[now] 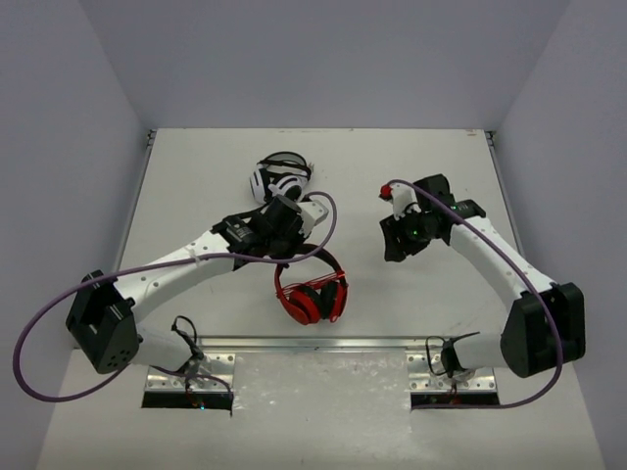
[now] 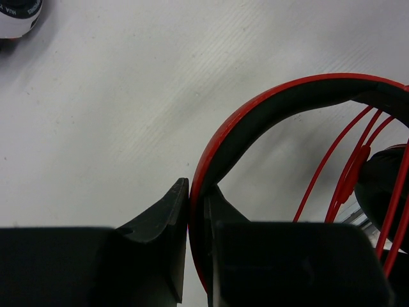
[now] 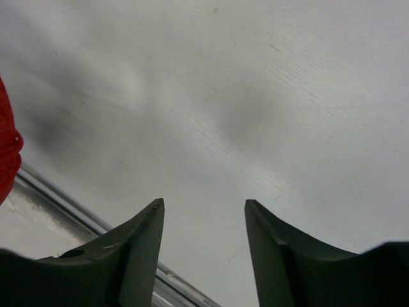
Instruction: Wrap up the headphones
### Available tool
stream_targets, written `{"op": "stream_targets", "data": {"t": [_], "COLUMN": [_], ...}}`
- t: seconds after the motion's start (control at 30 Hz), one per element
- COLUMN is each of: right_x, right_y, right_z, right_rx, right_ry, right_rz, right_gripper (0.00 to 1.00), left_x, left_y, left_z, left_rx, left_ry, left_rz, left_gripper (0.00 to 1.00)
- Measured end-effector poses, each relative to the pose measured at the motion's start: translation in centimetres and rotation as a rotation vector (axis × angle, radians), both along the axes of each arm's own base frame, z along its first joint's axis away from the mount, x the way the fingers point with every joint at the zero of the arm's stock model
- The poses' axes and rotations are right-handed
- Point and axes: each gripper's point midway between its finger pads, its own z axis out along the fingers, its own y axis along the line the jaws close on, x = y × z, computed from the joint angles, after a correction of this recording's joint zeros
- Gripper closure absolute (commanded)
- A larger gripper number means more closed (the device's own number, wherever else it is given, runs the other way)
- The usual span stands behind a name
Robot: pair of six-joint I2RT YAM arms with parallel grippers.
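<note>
While your left gripper (image 2: 195,192) was pinched tight on the black-lined band of the red over-ear headphones (image 1: 312,297), the set sat on the white table (image 1: 196,176), near the middle of its front edge. Its long axis ran front to back: the arch pointed toward the far wall and both ear cups toward the arm bases. Its thin red cable (image 2: 317,182) looped across the inside of the arch. Your right gripper (image 3: 203,210) hung well to the right, fingers spread around nothing. White-and-black striped headphones (image 1: 279,180) lay farther back.

The headphones (image 1: 312,300) are red and black, the striped headphones (image 1: 279,181) white and black.
</note>
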Motion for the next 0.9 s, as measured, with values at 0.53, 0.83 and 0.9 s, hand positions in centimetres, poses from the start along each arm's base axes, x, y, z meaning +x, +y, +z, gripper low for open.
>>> {"op": "stream_targets", "data": {"t": [0.53,0.83,0.9], "right_x": [-0.9,-2.4,-2.5], "right_y": [-0.8,0.5,1.0], "right_z": [5.4,6.7,6.9], "right_rx": [0.203,0.301,0.319], "right_ry": [-0.175,-0.210,-0.208], "right_rz": [-0.272,-0.239,-0.223], "right_gripper": [0.32,0.12,0.01], "left_x": [4.9,7.6,8.1], "left_y": [0.7,3.1,3.8], "left_z": [-3.3,-6.4,-6.7], "left_rx": [-0.071,-0.101,-0.093], "left_ry": [0.133,0.179,0.145], "left_rz": [-0.234,-0.321,-0.340], "left_gripper": [1.00,1.00,1.00]}}
